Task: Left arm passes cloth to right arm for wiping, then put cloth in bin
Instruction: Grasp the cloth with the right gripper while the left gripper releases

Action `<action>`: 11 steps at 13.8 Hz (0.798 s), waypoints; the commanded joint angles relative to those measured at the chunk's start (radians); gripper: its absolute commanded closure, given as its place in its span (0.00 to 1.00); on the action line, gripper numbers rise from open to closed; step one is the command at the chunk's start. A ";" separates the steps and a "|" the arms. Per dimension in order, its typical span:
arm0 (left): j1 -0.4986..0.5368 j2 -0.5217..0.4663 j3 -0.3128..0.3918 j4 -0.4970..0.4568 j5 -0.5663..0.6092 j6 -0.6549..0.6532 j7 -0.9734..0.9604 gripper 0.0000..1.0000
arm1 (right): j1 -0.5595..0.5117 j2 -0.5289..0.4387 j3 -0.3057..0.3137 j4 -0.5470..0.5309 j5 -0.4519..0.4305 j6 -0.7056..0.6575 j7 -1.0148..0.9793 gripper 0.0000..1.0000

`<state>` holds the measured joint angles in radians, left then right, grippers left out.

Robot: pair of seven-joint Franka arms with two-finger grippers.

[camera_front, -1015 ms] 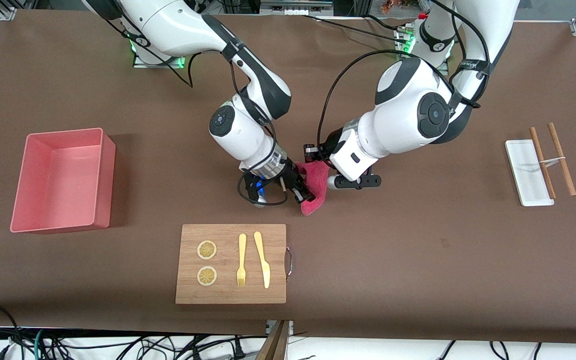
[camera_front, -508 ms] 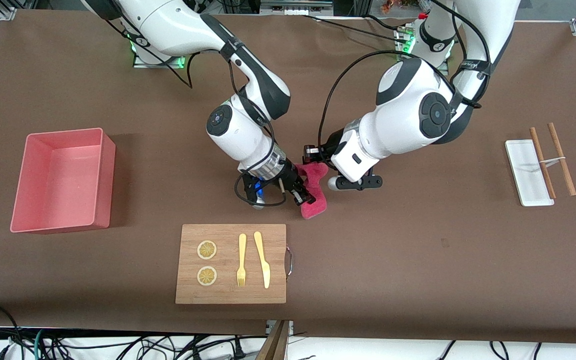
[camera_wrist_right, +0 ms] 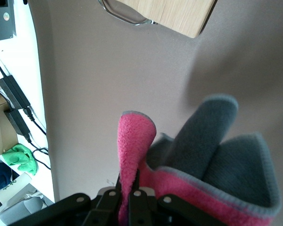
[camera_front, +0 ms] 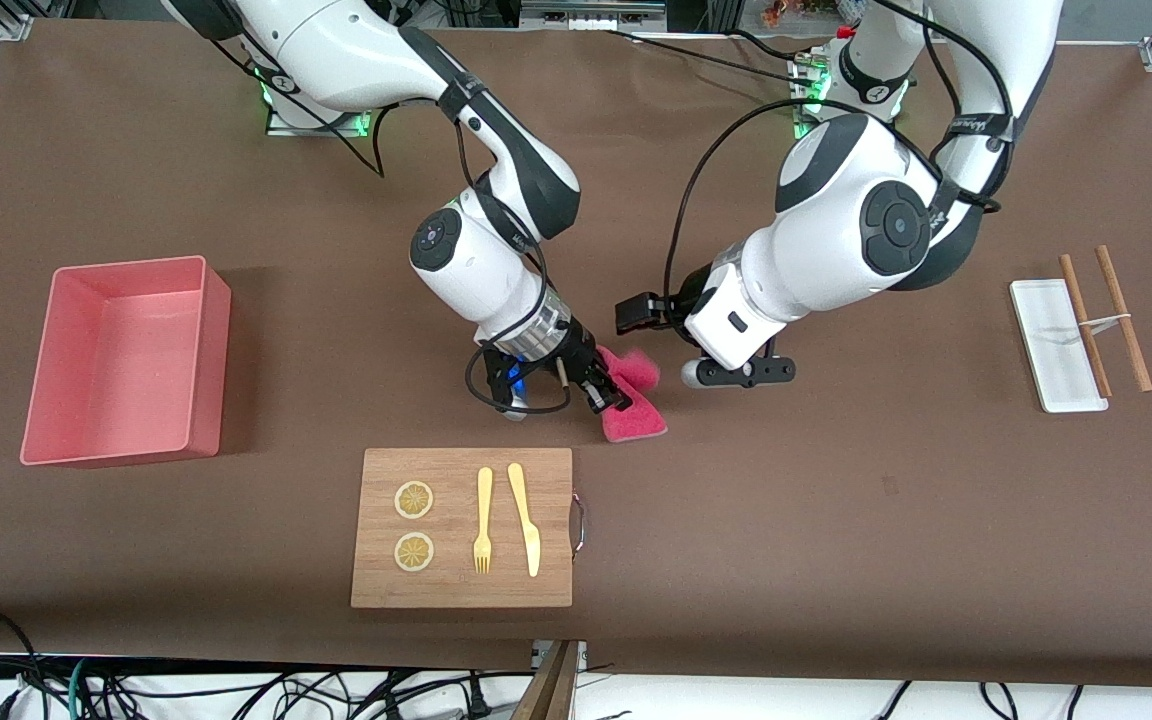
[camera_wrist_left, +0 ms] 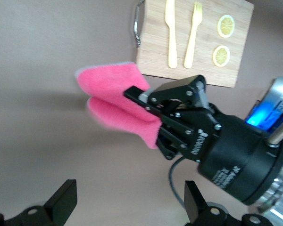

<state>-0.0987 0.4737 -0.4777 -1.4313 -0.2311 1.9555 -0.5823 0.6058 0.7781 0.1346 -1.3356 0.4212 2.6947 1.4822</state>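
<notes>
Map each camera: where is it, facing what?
Front: high across the table, facing both arms; shows the bin and board.
Left wrist: on the left arm, looking down past its open left hand at the right hand gripping the cloth.
Right wrist: on the right arm, looking along its hand at cloth and table.
Shared: cloth and board in all three.

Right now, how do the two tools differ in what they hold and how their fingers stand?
The right tool is shut on the cloth, whose folded end hangs from it over the table; the left tool holds nothing. The right tool's fingers are pressed together on the fabric; the left tool's fingers stand wide apart. The right tool is beside the wooden board; the left tool is over bare table. Both are black, two-fingered tools near the table's middle.
</notes>
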 commanded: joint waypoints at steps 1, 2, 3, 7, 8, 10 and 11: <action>0.008 -0.044 0.002 0.002 0.093 -0.091 0.002 0.00 | 0.006 0.003 0.007 0.015 0.008 -0.004 -0.008 1.00; 0.011 -0.056 0.002 0.003 0.151 -0.122 0.002 0.00 | 0.009 0.003 0.017 0.010 0.008 -0.004 -0.005 1.00; 0.020 -0.075 0.004 0.002 0.195 -0.154 0.002 0.00 | 0.009 0.007 0.037 0.007 0.008 -0.004 0.000 1.00; 0.111 -0.121 0.002 0.003 0.257 -0.285 0.006 0.00 | 0.017 0.009 0.063 -0.048 0.007 -0.012 0.001 1.00; 0.134 -0.124 0.002 0.005 0.257 -0.305 0.025 0.00 | 0.017 0.009 0.074 -0.054 0.005 -0.039 0.001 1.00; 0.186 -0.136 0.004 0.003 0.256 -0.317 0.152 0.00 | 0.017 0.009 0.074 -0.069 0.002 -0.139 -0.005 1.00; 0.224 -0.139 0.002 0.005 0.256 -0.325 0.218 0.00 | 0.015 0.009 0.074 -0.080 0.001 -0.182 -0.007 1.00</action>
<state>0.0715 0.3527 -0.4689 -1.4278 0.0043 1.6594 -0.4729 0.6291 0.7954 0.1993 -1.3949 0.4210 2.5770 1.4832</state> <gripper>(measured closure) 0.000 0.978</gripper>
